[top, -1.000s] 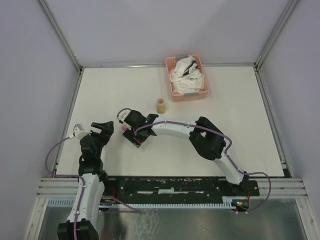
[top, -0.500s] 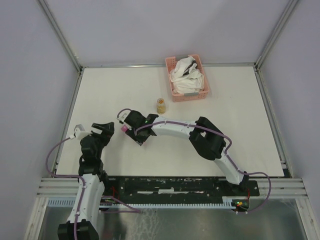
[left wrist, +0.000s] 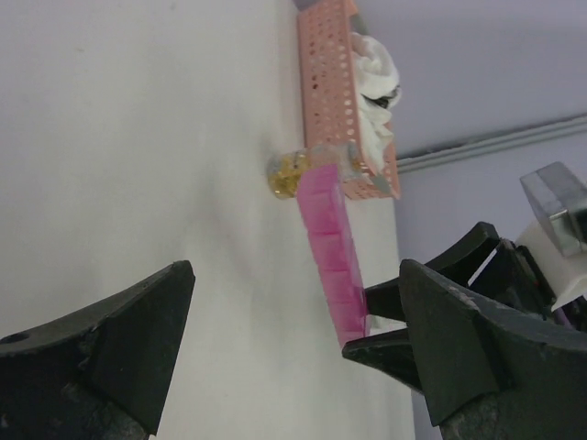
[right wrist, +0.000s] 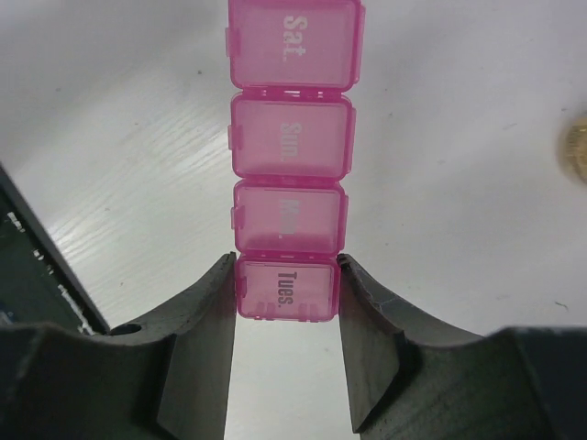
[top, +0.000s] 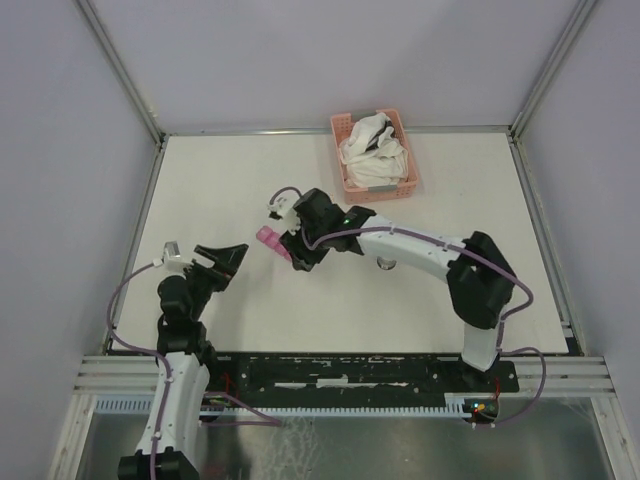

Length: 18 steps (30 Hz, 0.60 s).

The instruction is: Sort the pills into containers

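The magenta-pink pill-box strip (right wrist: 287, 174) has shut lids marked Sat., Sun., Mon. and Tues. My right gripper (right wrist: 284, 268) is shut on its Tues. end and holds it out level above the white table. In the top view the strip (top: 268, 238) sticks out left of the right gripper (top: 288, 246). My left gripper (top: 231, 256) is open and empty, just left of the strip. In the left wrist view the strip (left wrist: 326, 240) hangs between my open left fingers (left wrist: 138, 321), with the right gripper's fingers (left wrist: 404, 295) on its near end. No loose pills show.
A small amber pill bottle (left wrist: 288, 173) stands beyond the strip; its edge shows in the right wrist view (right wrist: 578, 147), and the right arm hides it in the top view. The pink lattice basket (top: 349, 183) with white cloths (top: 372, 150) sits at the back.
My right gripper has carried the strip away from the near edge and to the right, and its elbow swung right. The left gripper turned toward the strip. The bottle is now hidden from above.
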Motion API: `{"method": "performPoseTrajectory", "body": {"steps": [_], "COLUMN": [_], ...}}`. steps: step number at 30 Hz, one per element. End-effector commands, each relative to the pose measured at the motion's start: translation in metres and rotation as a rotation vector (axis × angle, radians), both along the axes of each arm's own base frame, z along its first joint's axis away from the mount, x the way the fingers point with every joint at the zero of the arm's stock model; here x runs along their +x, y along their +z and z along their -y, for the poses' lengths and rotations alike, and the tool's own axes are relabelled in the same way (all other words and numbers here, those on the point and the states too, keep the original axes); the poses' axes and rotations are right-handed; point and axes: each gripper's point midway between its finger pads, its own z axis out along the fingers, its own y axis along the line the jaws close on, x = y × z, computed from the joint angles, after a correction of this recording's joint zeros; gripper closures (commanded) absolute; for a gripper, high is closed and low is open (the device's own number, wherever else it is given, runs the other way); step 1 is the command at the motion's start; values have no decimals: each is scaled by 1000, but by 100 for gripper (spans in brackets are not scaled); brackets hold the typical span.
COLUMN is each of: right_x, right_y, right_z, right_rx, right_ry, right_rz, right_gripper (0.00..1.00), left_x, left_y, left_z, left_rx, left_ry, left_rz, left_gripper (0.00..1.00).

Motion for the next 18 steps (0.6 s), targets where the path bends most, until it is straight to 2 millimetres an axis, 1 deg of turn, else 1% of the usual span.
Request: {"method": "performPoseTrajectory", "body": {"steps": [1,5,7,9,10,12,15,18], "right_x": [-11,-32,-42,-51,-55,-57,-48,-38], "right_y": [74,102,115,128,134,137,131,124], "right_z": [8,34,45,52,54,57,65,73], "right_rx": [203,311,360,402,425,448,405,346], "right_ry": [107,130,125,120,118,114,107,96], "right_rz": [52,-52,-93,-121,-124,-129,-50,12], "right_gripper": [76,77,77,77,77,77,77,77], "left_x": [-14,-32,-40,-49,-52,-55,-52,-43], "left_y": [58,107,127,141,145,149,146,143], "left_z": [34,49,55,64,69,82,101,115], "left_rx": [-132,-179,-184,-200,-211,-230,-242,-247], "left_ry": [-175,-234,-255,-290,-310,-351,-383,-368], "left_rz": [183,374,452,508,518,516,463,401], "left_gripper": [0,0,0,0,0,1,3,3]}}
